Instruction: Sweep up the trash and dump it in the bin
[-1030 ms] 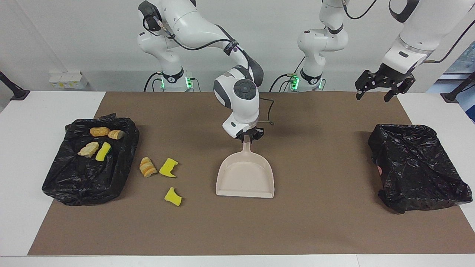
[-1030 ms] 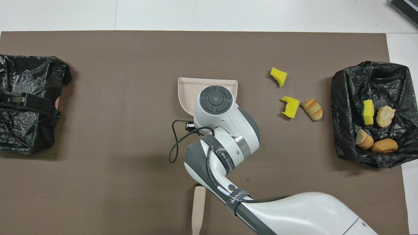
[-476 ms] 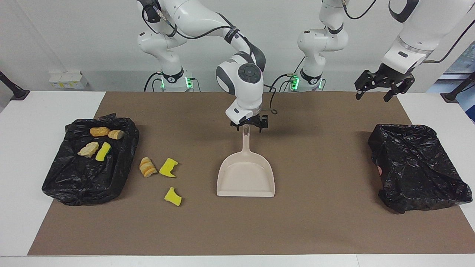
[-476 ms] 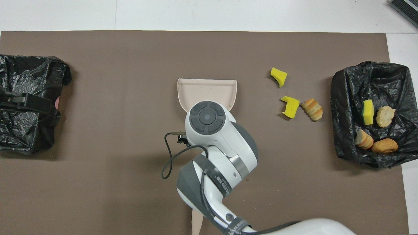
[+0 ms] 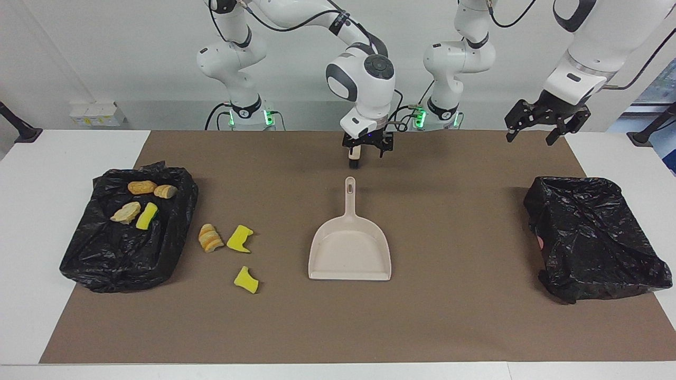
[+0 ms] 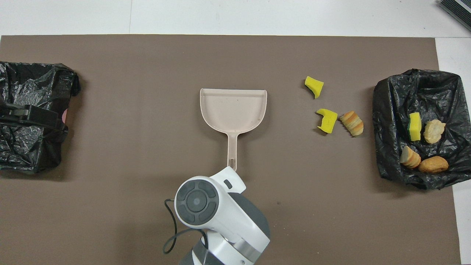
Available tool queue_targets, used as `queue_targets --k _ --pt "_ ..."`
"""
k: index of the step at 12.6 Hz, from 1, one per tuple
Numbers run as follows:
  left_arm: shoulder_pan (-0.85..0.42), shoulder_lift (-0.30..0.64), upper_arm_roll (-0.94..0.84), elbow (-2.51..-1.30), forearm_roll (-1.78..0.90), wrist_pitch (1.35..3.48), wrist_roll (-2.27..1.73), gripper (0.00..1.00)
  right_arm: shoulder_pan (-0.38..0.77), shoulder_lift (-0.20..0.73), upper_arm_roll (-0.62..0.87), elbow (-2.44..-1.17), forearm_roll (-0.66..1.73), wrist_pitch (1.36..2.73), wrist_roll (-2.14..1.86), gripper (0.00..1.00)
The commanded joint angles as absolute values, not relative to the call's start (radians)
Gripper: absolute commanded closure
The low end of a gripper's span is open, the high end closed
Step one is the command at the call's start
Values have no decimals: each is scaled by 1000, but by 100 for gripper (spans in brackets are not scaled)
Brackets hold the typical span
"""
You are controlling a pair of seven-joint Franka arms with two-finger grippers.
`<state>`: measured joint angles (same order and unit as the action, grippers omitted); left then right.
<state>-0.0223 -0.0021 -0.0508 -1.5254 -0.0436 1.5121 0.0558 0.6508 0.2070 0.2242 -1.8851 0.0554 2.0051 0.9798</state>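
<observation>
Three pieces of trash lie on the brown mat beside the bin [image 5: 127, 258] at the right arm's end: a bread-like lump [image 5: 209, 237] [image 6: 352, 123] and two yellow sponge pieces [image 5: 240, 238] [image 5: 246, 279] [image 6: 326, 120] [image 6: 314, 86]. Several more scraps sit inside that bin [image 6: 415, 88], among them a green-topped sponge [image 5: 147, 215] [image 6: 415, 126]. The beige dustpan [image 5: 349, 248] [image 6: 233, 106] lies flat mid-mat, handle toward the robots. My right gripper [image 5: 368, 150] hangs open over the mat past the handle's end, holding nothing. My left gripper [image 5: 531, 136] waits open, raised at the left arm's end.
A second black-bagged bin [image 5: 597, 237] [image 6: 33, 154] stands at the left arm's end of the mat. A beige brush handle [image 5: 355, 154] shows just below the right gripper, on the mat nearer to the robots than the dustpan; the right arm hides it from overhead.
The right gripper opened and let go of the dustpan handle, then rose and drew back toward the robots. The dustpan stays flat on the mat. The left arm has not moved.
</observation>
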Motion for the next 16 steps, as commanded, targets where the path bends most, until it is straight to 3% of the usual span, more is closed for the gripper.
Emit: queue_targets --k 1,7,13,16 --pt "-14 -8 -58 -1517 -31 1494 57 0 715 82 219 -2043 132 2022 1028 0" --pt "-14 -8 -58 -1517 -29 1494 57 0 857 -106 219 -2330 319 2117 1107 0" --pt "-14 -8 -58 -1516 -31 1494 57 0 930 -63 219 -2414 354 2304 1167 1" --pt "-14 -8 -58 -1516 -31 1494 57 0 928 -54 219 -2416 354 2309 1167 19"
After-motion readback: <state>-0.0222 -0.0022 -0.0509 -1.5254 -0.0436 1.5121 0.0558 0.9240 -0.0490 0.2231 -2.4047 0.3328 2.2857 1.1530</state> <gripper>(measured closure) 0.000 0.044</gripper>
